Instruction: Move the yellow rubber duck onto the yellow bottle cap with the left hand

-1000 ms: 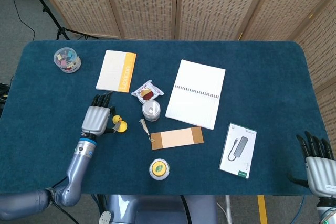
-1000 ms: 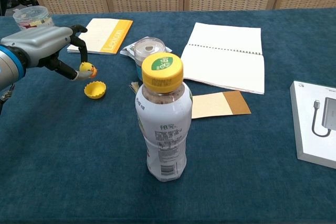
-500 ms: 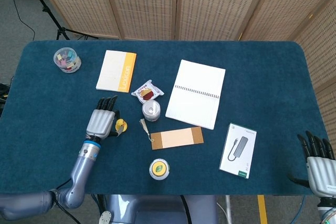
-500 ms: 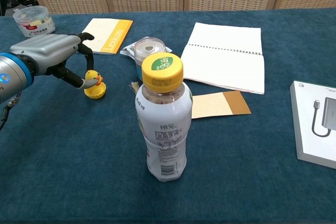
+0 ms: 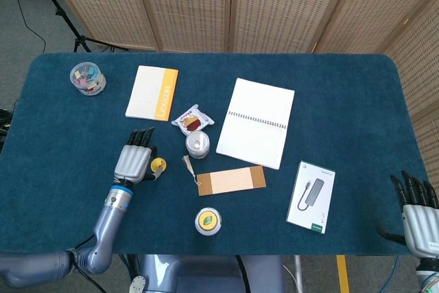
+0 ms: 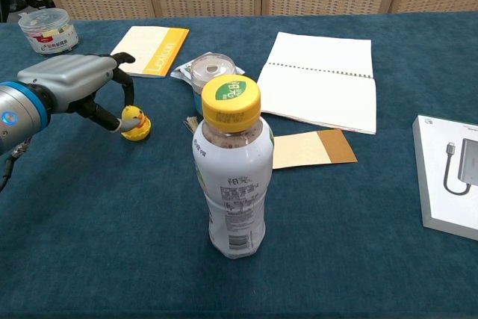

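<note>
The yellow rubber duck (image 6: 134, 119) (image 5: 158, 165) stands upright on the yellow bottle cap (image 6: 136, 135), left of the table's middle. Only the cap's rim shows beneath it in the chest view. My left hand (image 6: 73, 84) (image 5: 134, 162) is just left of the duck. Its thumb and one curled finger (image 6: 128, 99) still pinch the duck from the side and top. Off the table's front right corner, my right hand (image 5: 417, 214) hangs with its fingers straight and nothing in it.
A capped drink bottle (image 6: 231, 177) stands near the front edge. A tin can (image 5: 197, 143) and a snack packet (image 5: 193, 120) sit right of the duck. Around them lie an orange booklet (image 5: 152, 92), spiral notebook (image 5: 256, 123), cardboard tag (image 5: 231, 180), boxed hub (image 5: 311, 196) and clip tub (image 5: 88, 77).
My left hand carried the duck down and to the right from beside the cap. The duck now rests on the cap. The right hand hardly moved.
</note>
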Controlling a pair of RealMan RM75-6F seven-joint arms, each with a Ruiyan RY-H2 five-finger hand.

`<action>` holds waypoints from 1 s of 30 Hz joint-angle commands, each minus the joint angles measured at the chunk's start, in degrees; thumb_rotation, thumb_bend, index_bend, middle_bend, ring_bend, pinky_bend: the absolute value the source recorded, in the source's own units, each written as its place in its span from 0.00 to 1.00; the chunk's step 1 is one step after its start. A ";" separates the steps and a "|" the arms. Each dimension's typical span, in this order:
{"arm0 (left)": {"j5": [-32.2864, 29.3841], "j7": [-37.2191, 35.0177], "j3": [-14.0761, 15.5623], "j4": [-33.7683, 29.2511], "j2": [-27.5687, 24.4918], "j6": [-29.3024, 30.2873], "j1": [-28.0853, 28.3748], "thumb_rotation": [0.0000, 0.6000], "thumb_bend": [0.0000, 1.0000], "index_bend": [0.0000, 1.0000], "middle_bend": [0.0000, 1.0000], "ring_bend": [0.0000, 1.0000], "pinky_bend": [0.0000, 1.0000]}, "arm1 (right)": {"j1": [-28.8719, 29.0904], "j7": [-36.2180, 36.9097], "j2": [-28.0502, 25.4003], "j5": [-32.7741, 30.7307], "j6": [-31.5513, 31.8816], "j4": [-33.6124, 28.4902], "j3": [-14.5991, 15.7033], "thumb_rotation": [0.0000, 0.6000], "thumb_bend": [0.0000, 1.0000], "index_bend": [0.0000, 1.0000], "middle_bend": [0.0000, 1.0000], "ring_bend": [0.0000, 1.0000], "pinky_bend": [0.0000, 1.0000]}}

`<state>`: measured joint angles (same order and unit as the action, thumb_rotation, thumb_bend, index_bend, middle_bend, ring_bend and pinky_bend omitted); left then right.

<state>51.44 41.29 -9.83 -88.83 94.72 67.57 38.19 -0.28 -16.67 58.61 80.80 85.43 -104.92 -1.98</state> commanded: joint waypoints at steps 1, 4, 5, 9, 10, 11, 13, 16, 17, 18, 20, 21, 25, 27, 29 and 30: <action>-0.50 0.36 0.12 -0.05 -0.14 -0.03 0.02 0.69 0.31 0.54 0.00 0.00 0.00 | 0.00 -0.10 0.05 0.07 0.03 0.00 0.03 1.00 0.00 0.00 0.00 0.00 0.00; -1.06 0.96 0.24 -0.06 -0.16 -0.04 0.11 0.69 0.31 0.54 0.00 0.00 0.00 | -0.03 -0.15 0.07 0.11 0.13 -0.05 0.03 1.00 0.00 0.00 0.00 0.00 0.00; -1.36 1.02 0.22 -0.12 -0.16 -0.15 0.14 0.69 0.30 0.54 0.00 0.00 0.00 | -0.04 -0.12 0.08 0.11 0.18 -0.06 0.01 1.00 0.00 0.00 0.00 0.00 0.00; -1.63 0.98 0.22 -0.03 -0.09 -0.24 0.25 0.69 0.23 0.51 0.00 0.00 0.00 | -0.06 -0.06 0.11 0.22 0.30 -0.03 -0.02 1.00 0.00 0.00 0.00 0.00 0.00; -1.60 0.97 0.26 0.03 -0.05 -0.23 0.28 0.68 0.22 0.50 0.00 0.00 0.00 | -0.05 -0.02 0.12 0.25 0.33 -0.02 -0.05 1.00 0.00 0.00 0.00 0.00 0.00; -1.57 0.96 0.31 0.10 0.00 -0.27 0.32 0.69 0.21 0.49 0.00 0.00 0.00 | -0.05 0.07 0.14 0.29 0.39 0.01 -0.08 1.00 0.00 0.00 0.00 0.00 0.00; -1.53 0.92 0.38 0.19 0.09 -0.30 0.38 0.69 0.19 0.45 0.00 0.00 0.00 | -0.07 0.19 0.17 0.42 0.50 0.12 -0.10 1.00 0.00 0.00 0.00 0.00 0.00; -1.53 0.83 0.44 0.26 0.29 -0.17 0.38 0.69 0.18 0.39 0.00 0.00 0.00 | -0.11 0.50 0.22 0.51 0.72 0.25 -0.21 1.00 0.00 0.00 0.00 0.00 0.00; -1.45 0.76 0.42 0.26 0.34 -0.02 0.36 0.69 0.18 0.37 0.00 0.00 0.00 | -0.12 0.59 0.23 0.55 0.77 0.30 -0.23 1.00 0.00 0.00 0.00 0.00 0.00; -1.27 0.69 0.44 0.29 0.38 0.12 0.35 0.69 0.18 0.36 0.00 0.00 0.00 | -0.14 0.67 0.22 0.57 0.80 0.32 -0.23 1.00 0.00 0.00 0.00 0.00 0.00; -1.11 0.55 0.40 0.25 0.32 0.34 0.32 0.69 0.18 0.35 0.00 0.00 0.00 | -0.12 0.74 0.24 0.60 0.80 0.38 -0.25 1.00 0.00 0.00 0.00 0.00 0.00; -0.75 0.07 0.12 -0.01 0.09 0.72 0.22 0.69 0.18 0.35 0.00 0.00 0.00 | -0.08 0.70 0.28 0.64 0.73 0.39 -0.23 1.00 0.00 0.00 0.00 0.00 0.00; 0.17 -0.56 -0.19 -0.92 -0.86 1.33 0.08 0.69 0.18 0.35 0.00 0.00 0.00 | 0.00 0.51 0.37 0.47 0.52 0.40 -0.24 1.00 0.00 0.00 0.00 0.00 0.00; 0.54 -0.72 -0.41 -1.64 -1.58 1.77 -0.04 0.69 0.18 0.35 0.00 0.00 0.00 | 0.05 0.38 0.40 0.46 0.38 0.40 -0.19 1.00 0.00 0.00 0.00 0.00 0.00; 0.80 -0.71 -0.38 -2.57 -2.58 2.09 -0.26 0.69 0.18 0.34 0.00 0.00 0.00 | 0.06 0.22 0.43 0.49 0.34 0.37 -0.15 1.00 0.00 0.00 0.00 0.00 0.00; 0.84 -0.57 -0.27 -3.20 -3.32 2.34 -0.47 0.69 0.18 0.33 0.00 0.00 0.00 | 0.04 0.16 0.43 0.50 0.35 0.34 -0.11 1.00 0.00 0.00 0.00 0.00 0.00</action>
<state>52.11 40.65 -10.15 -91.43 92.03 69.60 37.95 -0.23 -16.50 59.04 81.29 85.77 -104.58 -2.10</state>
